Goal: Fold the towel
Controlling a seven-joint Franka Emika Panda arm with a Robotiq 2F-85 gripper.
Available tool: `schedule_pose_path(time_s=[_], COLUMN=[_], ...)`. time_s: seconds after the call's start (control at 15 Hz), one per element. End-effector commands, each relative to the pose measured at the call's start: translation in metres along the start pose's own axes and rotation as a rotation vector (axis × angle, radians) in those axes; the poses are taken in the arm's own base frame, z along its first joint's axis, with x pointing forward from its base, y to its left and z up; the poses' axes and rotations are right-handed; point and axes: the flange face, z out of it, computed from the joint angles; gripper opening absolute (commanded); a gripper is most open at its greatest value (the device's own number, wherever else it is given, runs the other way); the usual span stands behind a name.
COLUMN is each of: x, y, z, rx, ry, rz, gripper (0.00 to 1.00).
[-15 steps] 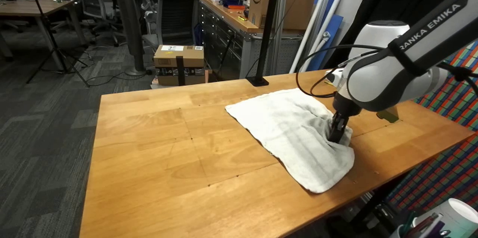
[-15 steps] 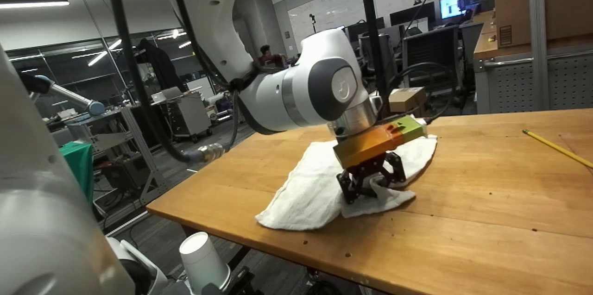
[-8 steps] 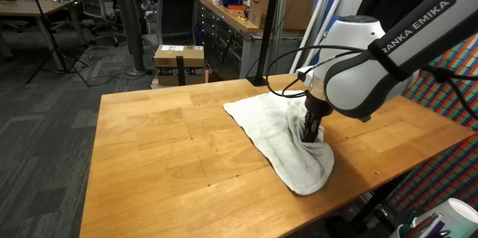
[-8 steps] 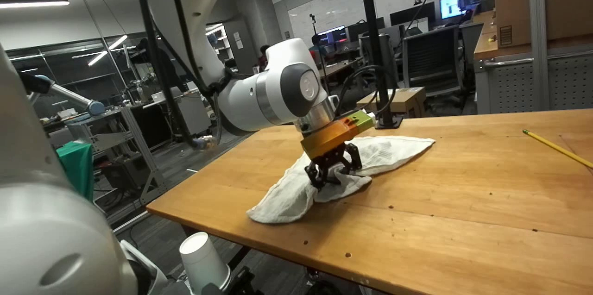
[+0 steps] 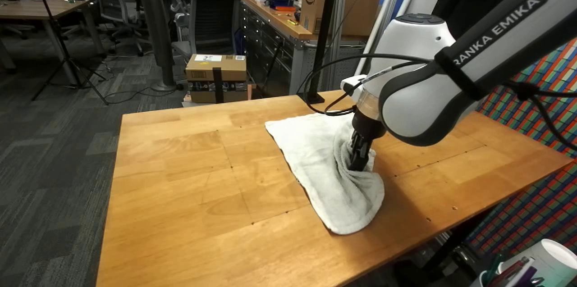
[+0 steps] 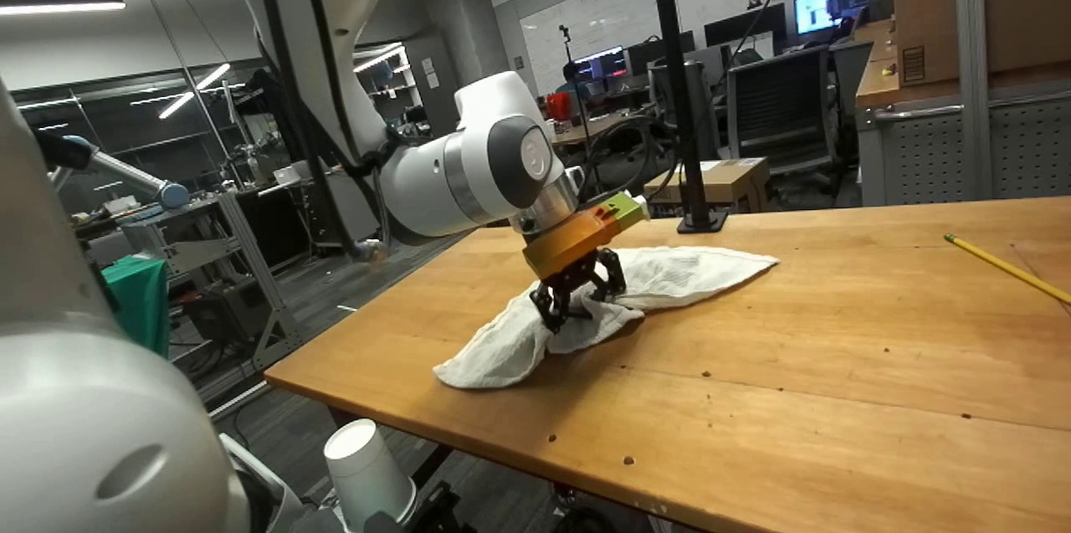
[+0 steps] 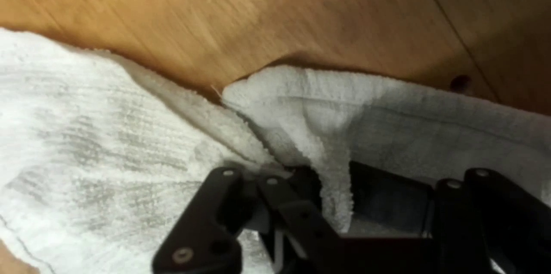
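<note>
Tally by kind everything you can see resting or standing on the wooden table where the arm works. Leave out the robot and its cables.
1 towel
1 pencil
1 pole
Total: 3

Rough cloth towel [image 7: 107, 149], smooth wooden table [image 5: 189, 188], matt fingers [image 5: 359, 162], cardboard box [image 5: 205, 70]

White towel [image 5: 318, 165], yellow pencil [image 6: 1008, 269]
</note>
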Motion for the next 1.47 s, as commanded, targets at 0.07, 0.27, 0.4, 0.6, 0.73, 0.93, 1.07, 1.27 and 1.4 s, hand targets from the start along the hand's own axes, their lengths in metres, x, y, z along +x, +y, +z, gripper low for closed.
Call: schedule_pose_path(time_s=[0.07,0.27,0.4,0.6,0.73,0.93,1.07,1.27,1.4], x=[0.019,0.030,0.040,0.060,0.072,0.095,0.112,0.135,0.142], y=[0.025,0.043,0.049,0.042,0.029,0.004,-0.010,-0.024,-0.026], z=[-0.030,-0.051,-0.062,-0.070,-0.070,-0.070,-0.072,-0.078,-0.078], rx=[-0.077,-0.124,-0.144,-0.160,-0.152,-0.133,-0.126,-0.128,-0.133], ry=[0.044,0.068,0.079,0.096,0.102,0.120,0.140,0.169,0.176], rz=[0.008,0.004,-0.002,-0.030,-0.057,-0.099,-0.127,-0.160,-0.173], gripper=[0.03,0.03,0.03,0.03,0.03,0.03,0.03,0.02,0.03])
